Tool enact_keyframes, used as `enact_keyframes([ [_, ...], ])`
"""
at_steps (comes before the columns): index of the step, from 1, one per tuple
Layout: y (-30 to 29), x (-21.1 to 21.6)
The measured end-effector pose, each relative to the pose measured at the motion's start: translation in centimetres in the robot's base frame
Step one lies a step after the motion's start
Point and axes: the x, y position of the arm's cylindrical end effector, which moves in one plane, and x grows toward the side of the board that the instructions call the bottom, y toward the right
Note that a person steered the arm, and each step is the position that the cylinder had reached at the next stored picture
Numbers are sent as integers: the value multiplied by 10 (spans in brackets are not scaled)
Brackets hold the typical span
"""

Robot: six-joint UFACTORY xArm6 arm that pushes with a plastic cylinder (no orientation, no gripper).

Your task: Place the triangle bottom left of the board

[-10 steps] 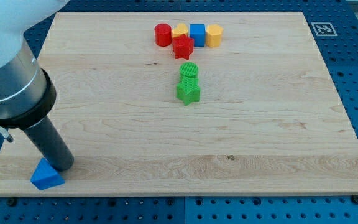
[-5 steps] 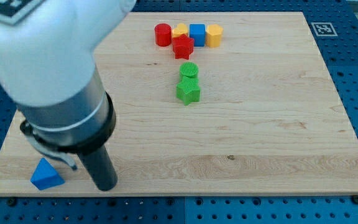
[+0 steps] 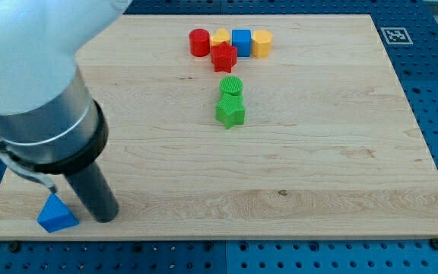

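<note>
The blue triangle lies at the bottom left corner of the wooden board, close to its left and bottom edges. My tip rests on the board just right of the triangle, with a small gap between them. The rod rises up and to the left into the large white and grey arm, which covers the board's upper left part.
At the view's top sit a red cylinder, a yellow block, a blue cube, a yellow block and a red block. Below them stand a green cylinder and a green star-like block.
My tip was touching the triangle's upper right, swung right to about a third of the way along the bottom edge, then came back left beside the triangle. The triangle has not moved.
</note>
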Motion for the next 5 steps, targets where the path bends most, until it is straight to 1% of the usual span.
enact_keyframes([
  [2,-20,13],
  [5,-29,13],
])
